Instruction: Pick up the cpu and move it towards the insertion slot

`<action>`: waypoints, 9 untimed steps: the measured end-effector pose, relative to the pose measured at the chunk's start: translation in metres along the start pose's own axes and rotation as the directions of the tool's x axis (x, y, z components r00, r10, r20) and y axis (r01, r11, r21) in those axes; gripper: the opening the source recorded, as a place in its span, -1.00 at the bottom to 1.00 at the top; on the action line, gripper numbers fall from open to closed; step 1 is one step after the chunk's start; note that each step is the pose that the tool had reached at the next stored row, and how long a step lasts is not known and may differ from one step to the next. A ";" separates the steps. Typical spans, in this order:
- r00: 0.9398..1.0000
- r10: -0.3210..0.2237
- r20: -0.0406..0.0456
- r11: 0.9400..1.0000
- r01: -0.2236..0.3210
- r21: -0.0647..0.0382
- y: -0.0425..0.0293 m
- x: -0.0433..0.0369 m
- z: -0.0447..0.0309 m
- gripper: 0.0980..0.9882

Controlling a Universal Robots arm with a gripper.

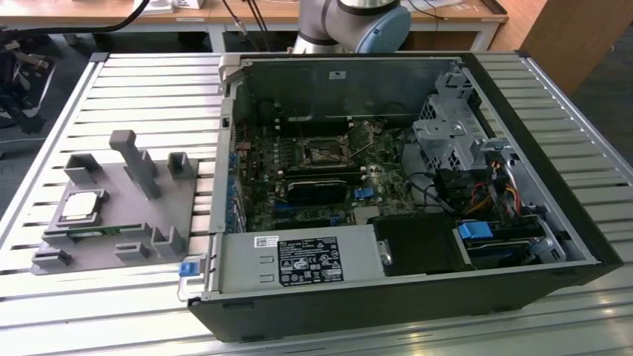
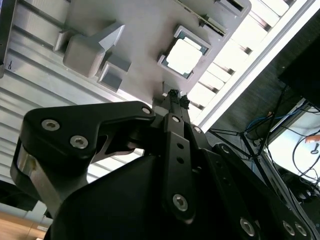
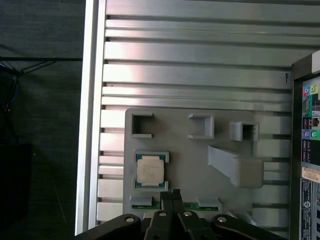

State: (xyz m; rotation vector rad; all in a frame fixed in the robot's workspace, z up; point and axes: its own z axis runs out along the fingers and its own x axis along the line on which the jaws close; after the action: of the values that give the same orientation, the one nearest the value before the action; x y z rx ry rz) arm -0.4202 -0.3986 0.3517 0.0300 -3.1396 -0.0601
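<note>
The cpu [image 1: 84, 205] is a small silvery square chip lying flat in a recess of the grey plastic fixture [image 1: 148, 215], at the exterior view's left. Both wrist views show it from above, the cpu [image 3: 150, 169] in the first and the cpu [image 2: 184, 56] in the second. My gripper [image 3: 170, 194] hangs well above the fixture, a little to one side of the chip. In the second wrist view the gripper [image 2: 178, 95] has its black fingertips pressed together, shut, with nothing between them. The insertion slot [image 1: 322, 153] is the metal-framed socket on the motherboard inside the open computer case.
The open black computer case [image 1: 396, 297] lies on the slatted metal table [image 1: 129, 81], beside the fixture. A narrow green memory stick [image 1: 94, 233] lies along the fixture's near edge. Grey posts [image 1: 138, 163] rise from the fixture. The arm's base [image 1: 356, 22] stands behind the case.
</note>
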 end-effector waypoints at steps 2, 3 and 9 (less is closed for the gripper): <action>1.000 0.000 0.000 1.000 0.000 0.000 0.0000 0.0000 0.0009 -0.98; 1.000 0.000 0.000 1.000 0.000 0.000 0.0000 0.0001 0.0013 -0.98; 1.000 0.000 0.000 1.000 0.000 0.000 -0.0001 0.0004 0.0029 -0.98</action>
State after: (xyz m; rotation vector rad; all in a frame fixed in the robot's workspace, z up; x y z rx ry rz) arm -0.4206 -0.3985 0.3487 0.0299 -3.1393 -0.0599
